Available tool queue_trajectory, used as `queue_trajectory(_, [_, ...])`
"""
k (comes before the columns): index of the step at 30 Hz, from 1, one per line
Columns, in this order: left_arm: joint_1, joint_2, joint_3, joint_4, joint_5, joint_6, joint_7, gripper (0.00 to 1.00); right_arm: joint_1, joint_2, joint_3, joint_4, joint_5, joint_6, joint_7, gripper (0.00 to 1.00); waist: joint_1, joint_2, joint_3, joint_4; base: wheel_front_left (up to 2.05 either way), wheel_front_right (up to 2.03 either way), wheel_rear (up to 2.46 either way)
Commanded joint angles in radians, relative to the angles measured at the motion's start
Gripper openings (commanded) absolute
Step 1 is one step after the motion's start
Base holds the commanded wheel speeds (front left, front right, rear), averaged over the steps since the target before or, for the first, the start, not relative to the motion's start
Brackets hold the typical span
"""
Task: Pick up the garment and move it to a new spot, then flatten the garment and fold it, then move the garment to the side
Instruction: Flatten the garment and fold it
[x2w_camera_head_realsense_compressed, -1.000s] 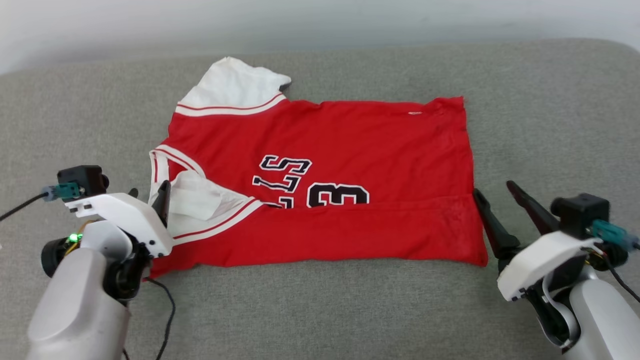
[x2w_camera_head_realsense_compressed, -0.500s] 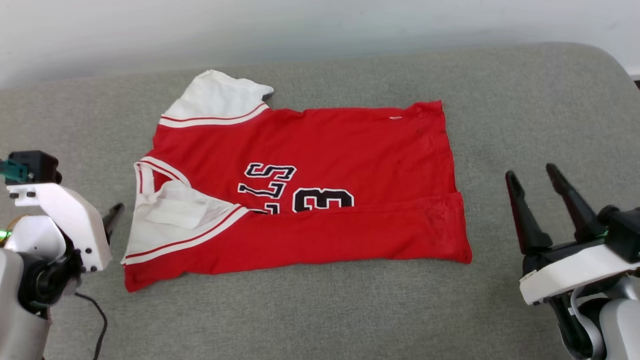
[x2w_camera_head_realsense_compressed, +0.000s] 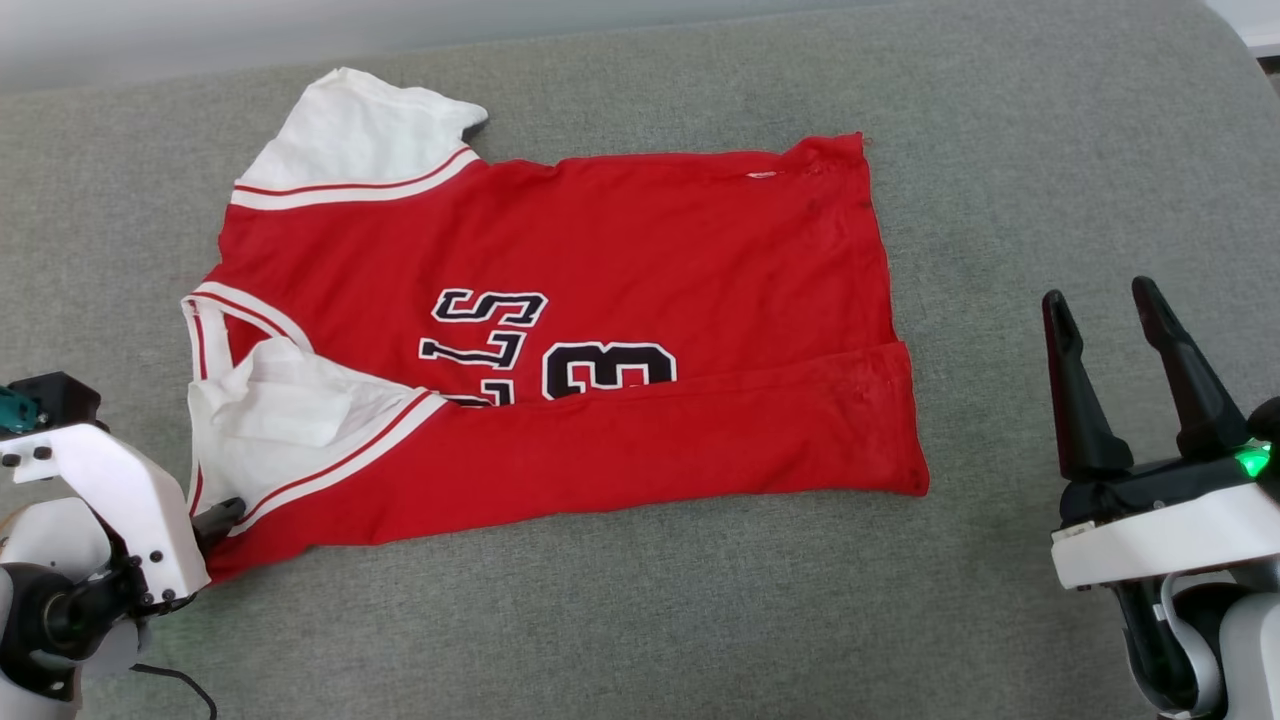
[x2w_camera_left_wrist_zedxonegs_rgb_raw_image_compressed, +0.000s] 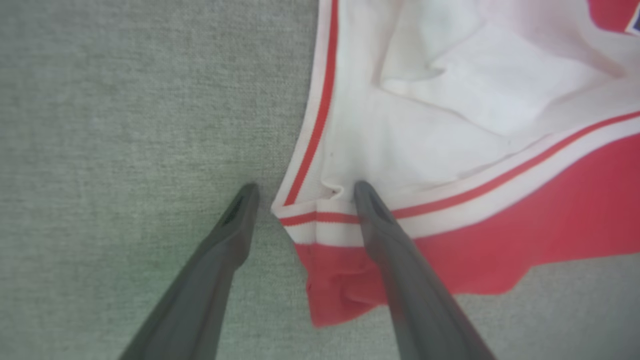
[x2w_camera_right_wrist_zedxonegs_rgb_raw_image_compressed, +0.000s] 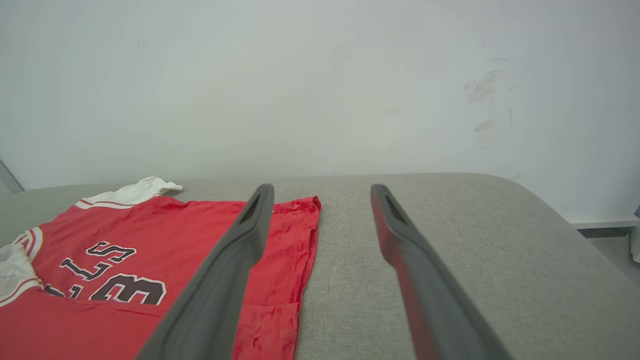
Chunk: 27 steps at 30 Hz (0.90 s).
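Garment (x2w_camera_head_realsense_compressed: 560, 330) — red jersey, flat on grey cushion (x2w_camera_head_realsense_compressed: 1000, 150), near edge folded inward.
Left gripper (x2w_camera_left_wrist_zedxonegs_rgb_raw_image_compressed: 306, 187): jaws wide, empty, straddling the near-left sleeve corner.
Right gripper (x2w_camera_head_realsense_compressed: 1100, 290): jaws wide, empty, right of the hem, apart.
Risk — left pinch may catch one layer only, so the fold slips open.

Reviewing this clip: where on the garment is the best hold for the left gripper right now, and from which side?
Probably the near-left corner of the garment, at the striped trim, coming in from its left edge. The fabric lies flat on the cushion, but that corner's edge is free, and the left gripper stands with open fingers either side of it.
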Motion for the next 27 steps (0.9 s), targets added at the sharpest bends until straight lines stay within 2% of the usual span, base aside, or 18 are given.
queue_trajectory(1, [0.048, -0.057, -0.039, 0.023, -0.020, -0.006, 0.026, 0.00, -0.001, 0.007, -0.005, -0.008, -0.006, -0.001, -0.002, 1.00, 0.0000, 0.0000, 0.005, -0.005, 0.00, 0.00, 0.00])
queue_trajectory(4, [0.054, -0.077, -0.039, 0.019, -0.033, -0.010, 0.008, 0.00, 0.004, 0.008, -0.025, -0.012, -0.007, -0.001, 0.008, 1.00, 0.0000, 0.0000, 0.004, -0.006, 0.00, 0.00, 0.00])
queue_trajectory(11, [0.038, -0.053, 0.015, -0.045, -0.001, -0.007, -0.106, 0.00, 0.026, -0.023, -0.086, 0.001, 0.061, -0.001, 0.116, 1.00, 0.0000, 0.0000, -0.028, 0.010, 0.00, 0.00, 0.00])
queue_trajectory(21, [0.013, -0.048, 0.005, -0.202, 0.064, 0.010, -0.180, 0.00, -0.016, -0.135, -0.041, 0.157, 0.233, -0.001, 0.626, 1.00, 0.0000, 0.0000, -0.026, 0.073, 0.00, 0.00, 0.00])
queue_trajectory(27, [-0.028, -0.070, -0.030, -0.247, 0.097, 0.017, -0.196, 0.00, -0.108, -0.137, 0.033, 0.258, 0.299, -0.001, 0.707, 1.00, 0.0000, 0.0000, 0.015, 0.118, 0.00, 0.00, 0.00])
